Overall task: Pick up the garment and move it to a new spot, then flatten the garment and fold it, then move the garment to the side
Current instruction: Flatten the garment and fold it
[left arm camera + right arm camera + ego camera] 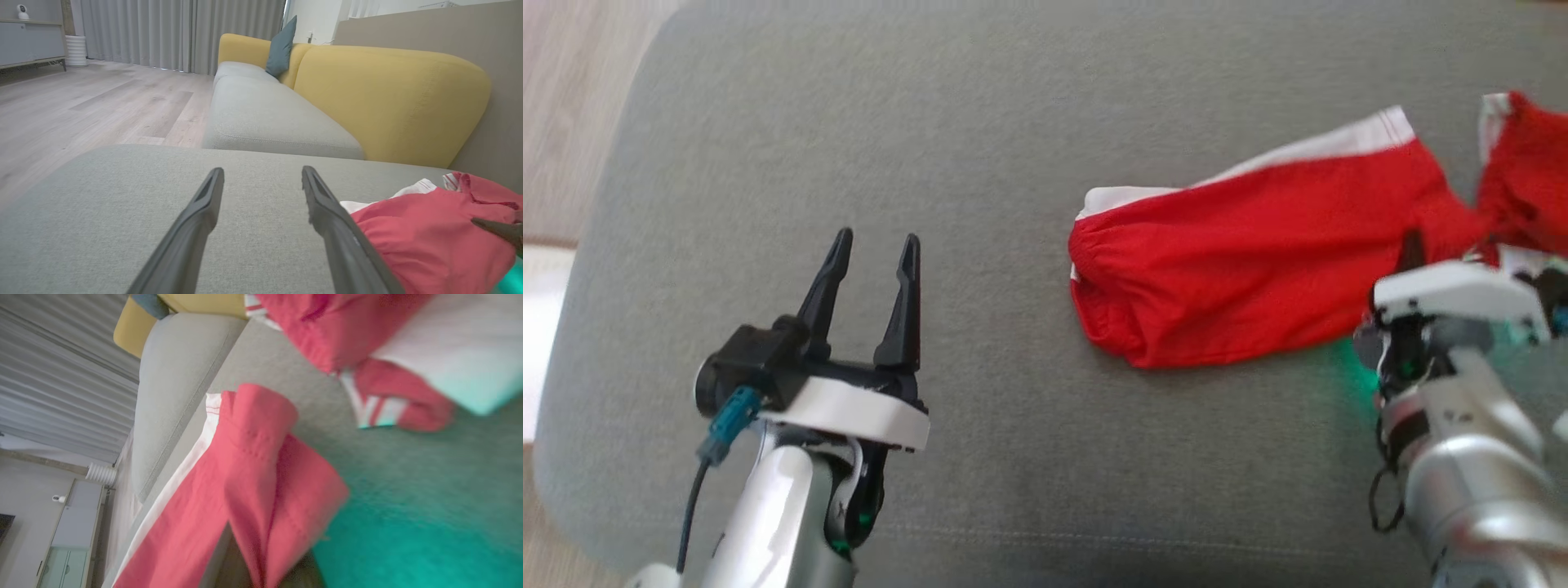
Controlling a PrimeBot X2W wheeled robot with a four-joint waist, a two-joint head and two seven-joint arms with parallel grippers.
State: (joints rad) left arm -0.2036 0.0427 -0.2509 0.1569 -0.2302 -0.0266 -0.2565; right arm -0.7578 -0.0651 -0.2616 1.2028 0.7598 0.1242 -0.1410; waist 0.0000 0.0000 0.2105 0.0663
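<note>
**A:** Head view first. Where's the shirt?

**B:** The red shirt (1241, 278), trimmed in white, lies crumpled on the right side of the grey seat cushion (931, 122) and runs off toward the right edge. The right gripper (1411, 243) is at its near right end, one dark fingertip against the red cloth. Its jaws are closed, pinching the fabric.

**A:** And the other arm?

**B:** The left gripper (875, 239) hovers over bare cushion at the lower left, well apart from the shirt. Its fingers are spread wide with nothing between them.

**A:** Left wrist view?

**B:** Its two fingers fork wide over the grey cushion. The shirt shows at the lower right, past the right-hand finger, with a striped collar edge at its far side. A dark fingertip of the right gripper lies on the red cloth at the right edge. Beyond stands a sofa (265, 118) with a grey seat and a yellow backrest (388, 94), a teal pillow (281, 47), grey curtains (163, 32) and a wooden floor (81, 102).

**A:** Right wrist view?

**B:** It's blurred and tilted. A fold of red fabric with a white stripe rises from the bottom middle, where that gripper's fingers are, and hides them. More of the shirt, with a striped cuff, lies at the top right. Green light tints the cushion beside the fold.
</note>
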